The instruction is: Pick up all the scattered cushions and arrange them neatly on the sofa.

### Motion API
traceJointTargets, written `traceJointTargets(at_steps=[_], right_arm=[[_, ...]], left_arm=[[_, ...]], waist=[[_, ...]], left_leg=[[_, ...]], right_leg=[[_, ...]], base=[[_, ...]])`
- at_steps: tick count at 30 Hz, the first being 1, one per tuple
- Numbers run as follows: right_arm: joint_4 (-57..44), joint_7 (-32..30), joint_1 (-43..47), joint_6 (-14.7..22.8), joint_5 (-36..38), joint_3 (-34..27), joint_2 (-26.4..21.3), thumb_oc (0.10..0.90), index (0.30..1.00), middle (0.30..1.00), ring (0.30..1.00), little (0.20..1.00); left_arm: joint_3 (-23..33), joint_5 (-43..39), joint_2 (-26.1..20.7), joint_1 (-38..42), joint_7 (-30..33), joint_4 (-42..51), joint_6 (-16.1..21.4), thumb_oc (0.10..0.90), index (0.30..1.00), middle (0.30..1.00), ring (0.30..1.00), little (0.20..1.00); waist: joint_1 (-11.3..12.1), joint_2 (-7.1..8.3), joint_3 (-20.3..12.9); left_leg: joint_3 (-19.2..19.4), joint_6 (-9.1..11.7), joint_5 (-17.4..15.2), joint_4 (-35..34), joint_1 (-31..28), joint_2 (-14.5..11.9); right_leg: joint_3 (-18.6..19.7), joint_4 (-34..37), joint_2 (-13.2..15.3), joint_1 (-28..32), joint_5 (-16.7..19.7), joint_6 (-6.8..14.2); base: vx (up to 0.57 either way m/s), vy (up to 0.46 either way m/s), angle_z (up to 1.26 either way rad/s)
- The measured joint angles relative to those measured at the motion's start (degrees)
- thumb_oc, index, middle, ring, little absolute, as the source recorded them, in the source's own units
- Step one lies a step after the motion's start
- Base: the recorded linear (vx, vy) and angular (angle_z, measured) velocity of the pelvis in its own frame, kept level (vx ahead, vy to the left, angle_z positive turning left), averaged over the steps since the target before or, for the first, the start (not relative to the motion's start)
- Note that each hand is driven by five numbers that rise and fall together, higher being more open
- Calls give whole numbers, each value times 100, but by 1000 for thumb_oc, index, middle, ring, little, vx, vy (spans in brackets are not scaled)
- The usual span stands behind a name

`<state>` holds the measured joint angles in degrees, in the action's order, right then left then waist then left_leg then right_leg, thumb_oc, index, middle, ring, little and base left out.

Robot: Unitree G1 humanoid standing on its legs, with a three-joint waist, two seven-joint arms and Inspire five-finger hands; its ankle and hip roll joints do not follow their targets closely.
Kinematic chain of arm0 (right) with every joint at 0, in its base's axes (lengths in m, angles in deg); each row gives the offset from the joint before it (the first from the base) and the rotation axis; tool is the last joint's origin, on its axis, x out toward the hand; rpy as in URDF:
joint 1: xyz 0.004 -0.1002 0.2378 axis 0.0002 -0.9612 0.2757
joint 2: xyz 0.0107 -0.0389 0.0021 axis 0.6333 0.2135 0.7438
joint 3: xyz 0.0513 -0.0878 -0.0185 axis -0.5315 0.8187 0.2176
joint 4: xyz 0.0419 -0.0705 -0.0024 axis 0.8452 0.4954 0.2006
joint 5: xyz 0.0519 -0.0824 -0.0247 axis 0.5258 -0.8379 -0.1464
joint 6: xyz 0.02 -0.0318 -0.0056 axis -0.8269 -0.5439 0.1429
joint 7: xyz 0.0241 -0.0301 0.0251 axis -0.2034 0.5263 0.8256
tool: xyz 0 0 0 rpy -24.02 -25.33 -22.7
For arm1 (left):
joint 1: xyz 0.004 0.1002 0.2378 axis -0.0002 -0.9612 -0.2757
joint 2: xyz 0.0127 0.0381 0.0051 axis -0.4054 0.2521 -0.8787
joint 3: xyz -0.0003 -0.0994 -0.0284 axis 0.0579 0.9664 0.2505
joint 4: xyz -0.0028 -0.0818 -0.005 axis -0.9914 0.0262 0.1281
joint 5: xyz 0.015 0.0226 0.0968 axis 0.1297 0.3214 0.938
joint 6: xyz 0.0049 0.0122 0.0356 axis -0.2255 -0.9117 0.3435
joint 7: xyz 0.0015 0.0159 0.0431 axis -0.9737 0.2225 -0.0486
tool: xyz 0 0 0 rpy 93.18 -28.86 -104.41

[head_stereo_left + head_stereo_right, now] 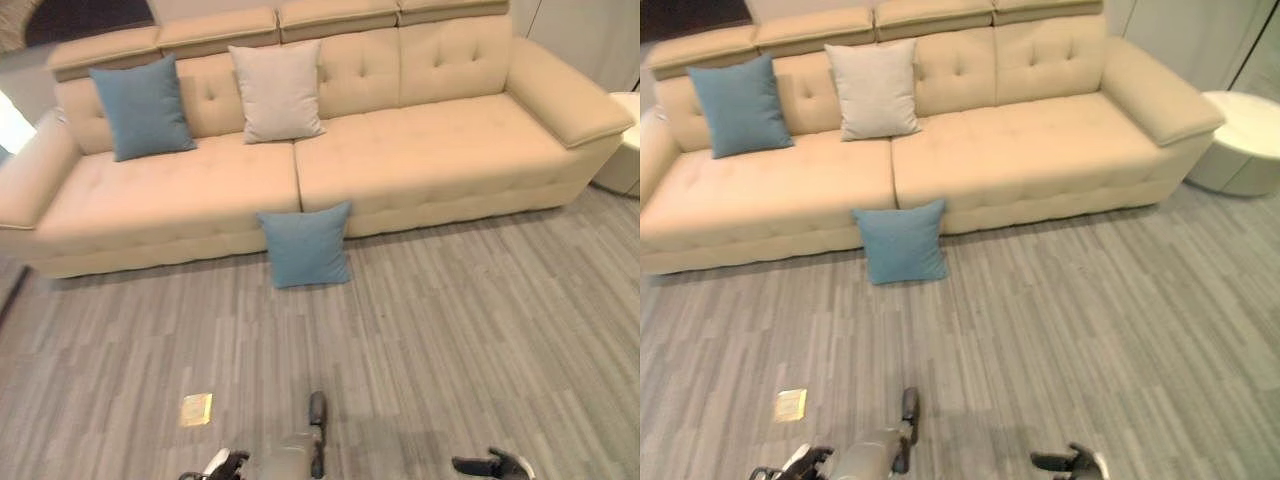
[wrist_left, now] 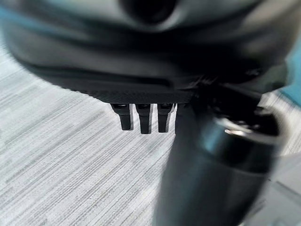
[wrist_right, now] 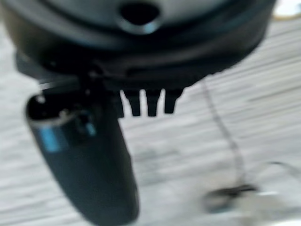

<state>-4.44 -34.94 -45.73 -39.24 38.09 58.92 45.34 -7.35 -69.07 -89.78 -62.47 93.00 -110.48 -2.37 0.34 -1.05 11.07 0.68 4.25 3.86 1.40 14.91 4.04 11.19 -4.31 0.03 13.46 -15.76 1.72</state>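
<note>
- Left hand: seen at the lower edge of the head views, low over the floor and well apart from the sofa. In its own wrist view the fingers are shown straight and released, with nothing held between them and the thumb.
- Blue cushion on the sofa: propped upright against the backrest near the sofa's left end, beside the left armrest. It is judged already placed.
- Yellow tag: a small flat marker lying on the floor, near the left hand; no part in the task is apparent.
- Beige cushion: propped upright against the backrest, just left of the seam between the two seat sections. It is also judged placed.
- Blue cushion on the floor: stood on the floor, leaning against the front face of the sofa below the seat seam. It is the one cushion seen left to be lifted and set on the seat.
- Right hand: seen at the lower edge of the head views, over bare floor. In its wrist view the fingers are shown extended and empty.
- White round table: stood on the floor just beyond the sofa's right armrest.
- Progress: two of the three visible cushions are judged arranged; the right half of the seat is unoccupied.
</note>
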Motion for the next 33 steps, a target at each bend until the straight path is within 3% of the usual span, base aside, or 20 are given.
traceJointTargets(at_steps=[1,2,3,4,5,8,11,12,13,15,17,19,20,22,24,26,27,28,30,33], right_arm=[[105,0,47,-34,-1,-124,169,800,900,900,900,900],[-102,17,-133,-7,3,-198,284,800,900,900,900,900],[-165,92,-440,31,0,-32,288,800,900,900,900,900],[-195,142,-648,-17,-59,138,413,800,900,900,900,900],[-204,141,-632,-33,-111,137,402,800,900,900,900,900],[-342,190,-689,-65,-201,113,424,800,900,900,900,900],[-282,192,-723,-96,-215,46,390,800,900,900,900,900],[-284,197,-774,-97,-214,30,390,800,900,900,900,900],[-253,214,-758,-94,-182,-28,361,800,900,900,900,900],[-166,219,-744,-117,-166,-72,342,800,900,900,900,900],[-37,228,-1044,-170,-122,-351,316,800,900,900,900,900],[150,234,-789,-246,-121,-388,273,800,900,900,900,900],[65,202,-631,-247,-102,-358,181,800,900,900,900,900],[35,106,-297,-132,-67,-227,39,800,900,900,900,900],[-3,31,-30,-3,-21,-142,-66,800,900,900,900,900],[-205,-27,29,67,7,-90,-236,800,900,900,900,900],[-215,-43,103,111,7,-54,-298,800,900,900,900,900],[-310,-80,179,115,5,-50,-475,800,900,900,900,900],[-574,-159,219,184,9,-46,-616,800,900,900,900,900],[-536,-260,206,166,6,-46,-622,800,900,900,900,900]], left_arm=[[83,4,-23,56,-15,-30,-44,800,900,900,900,900],[358,-5,30,-166,-5,74,-220,800,900,900,900,900],[271,1,86,-341,1,-33,-187,800,900,900,900,900],[48,4,-4,-181,5,-94,-156,800,900,900,900,900],[-15,6,-29,-122,18,-15,-130,800,900,900,900,900],[8,23,-73,325,12,71,-42,800,900,900,900,900],[87,108,112,594,13,-106,-3,800,900,900,900,900],[99,123,120,601,16,-122,2,800,900,900,900,900],[100,129,172,656,12,-238,15,800,900,900,900,900],[97,133,209,631,9,-303,9,800,900,900,900,900],[19,222,502,567,5,-481,8,800,900,900,900,900],[101,205,408,454,25,-187,56,800,900,900,900,900],[217,24,371,463,101,-85,51,800,900,900,900,900],[284,-182,198,593,171,-47,25,800,900,900,900,900],[243,-266,10,571,224,131,24,800,900,900,900,900],[255,-370,-80,479,245,293,27,800,900,900,900,900],[261,-398,-87,430,254,345,33,800,900,900,900,900],[283,-399,163,445,263,353,39,800,900,900,900,900],[293,-382,66,438,218,256,25,800,900,900,900,900],[286,-329,-23,413,236,138,18,800,900,900,900,900]], waist=[[-40,143,96],[24,128,55],[-99,-118,-286],[-216,51,-445],[-258,-84,-382],[-496,-233,-101],[-732,-458,76],[-761,-461,80],[-858,-442,59],[-926,-382,88],[-886,-294,-42],[-797,-207,-26],[-631,-127,-31],[-516,-33,29],[-486,139,86],[-411,290,23],[-337,299,37],[-221,-190,26],[-167,-189,141],[-142,-106,267]], left_leg=[[183,43,-284,782,159,65],[581,-355,-797,2408,274,-292],[384,-728,-957,1976,67,-316],[292,-517,-1126,1537,-344,-34],[157,-717,-803,1250,-493,-41],[-161,-888,-524,333,-1189,105],[-498,-916,-601,-122,-1913,101],[-611,-857,-657,-200,-2035,110],[-869,-768,-864,-293,-2231,133],[-1009,-847,-900,-303,-2390,168],[-1551,-414,-1404,750,-2422,273],[-1033,-214,-1305,2295,-1704,247],[-684,24,-782,3779,-876,139],[-144,-41,-399,5056,-62,-245],[223,-39,-686,4579,127,-364],[500,-119,-750,2690,78,-208],[543,-81,-627,2098,184,-74],[113,-113,-383,444,12,-419],[-52,307,22,-542,153,-706],[-140,290,77,-550,234,-644]], right_leg=[[-153,-958,60,-317,-147,5],[-280,-3536,-177,-1405,-107,710],[-430,-3867,-241,-1492,5,755],[-756,-4496,97,-1928,736,1065],[-1150,-4948,160,-2250,709,990],[-1406,-3916,33,-2972,343,381],[-889,-1095,-220,-2998,755,53],[-813,-598,-201,-3040,957,52],[-114,439,-154,-3011,1374,157],[34,694,-30,-3035,1657,214],[-171,119,106,-2742,2425,236],[-375,6,126,-2572,2302,76],[-383,-4,40,-2447,2279,-296],[-640,166,-86,-2113,2159,-595],[-733,295,-135,-1800,2172,-460],[-929,788,-185,-1352,2131,-285],[-978,819,-250,-1277,1866,144],[-1419,194,-460,-1568,1154,360],[-1421,122,-416,-1544,1447,-775],[-1358,729,-541,-847,1485,-621]], base=[[192,17,-109],[382,88,-79],[387,85,-63],[553,105,3],[462,-4,11],[418,-83,32],[544,-206,54],[485,-193,86],[373,-294,79],[277,-264,96],[255,-334,181],[149,-355,100],[228,-432,31],[179,-224,39],[287,-94,42],[386,-16,36],[455,7,-4],[360,23,-40],[317,48,-15],[384,121,-8]])
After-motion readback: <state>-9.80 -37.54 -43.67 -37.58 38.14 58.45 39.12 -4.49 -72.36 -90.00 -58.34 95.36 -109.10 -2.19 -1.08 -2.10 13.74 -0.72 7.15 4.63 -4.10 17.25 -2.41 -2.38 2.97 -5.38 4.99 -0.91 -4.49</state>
